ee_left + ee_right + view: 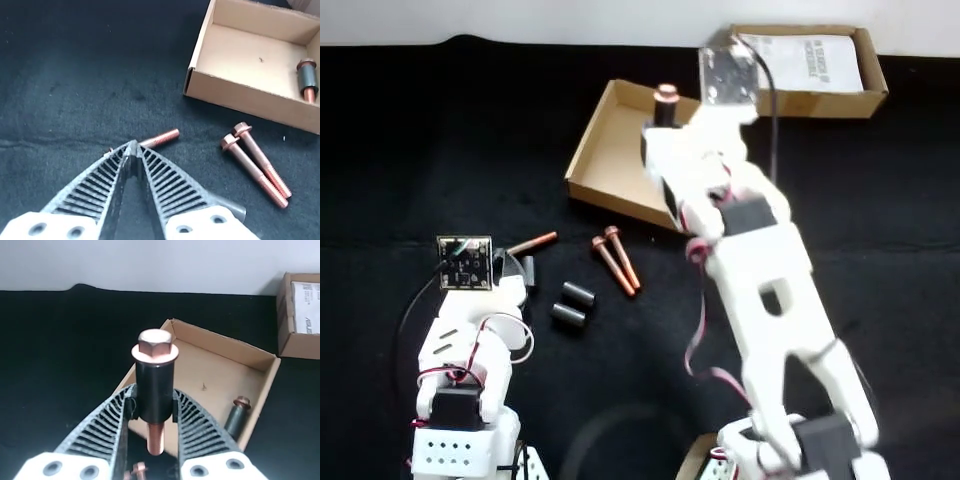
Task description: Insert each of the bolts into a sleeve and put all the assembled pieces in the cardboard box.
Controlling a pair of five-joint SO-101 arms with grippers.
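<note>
Black cloth covers the table [420, 150], which meets a white wall [520, 20] at its far edge. The right gripper [153, 396] has its ribbed fingers [107, 425] clamped on a black sleeve [155, 385] held upright. A copper bolt [155, 346] runs through the sleeve, its hex head seated on top and its threaded end hanging out below. This held piece sits over the near side of the open cardboard box [590, 150]. One assembled piece [236, 417] already lies on the box floor, close to a side wall. The left gripper [132, 146] is low over the cloth, well apart from the box. Its fingers [170, 185] are pressed together with nothing between them. Their tips are near the head end of a single bolt [161, 138] lying crosswise on the cloth, and whether they touch it cannot be told. Between that gripper and the box, a pair of loose bolts [613, 265] lies side by side, touching or nearly so. Near them, on the side toward the arms, lie the farther sleeve [578, 294] and the nearer sleeve [568, 316], both empty and just beside each other. A second box [820, 100] with a printed sheet [810, 60] in it stands by the wall.
</note>
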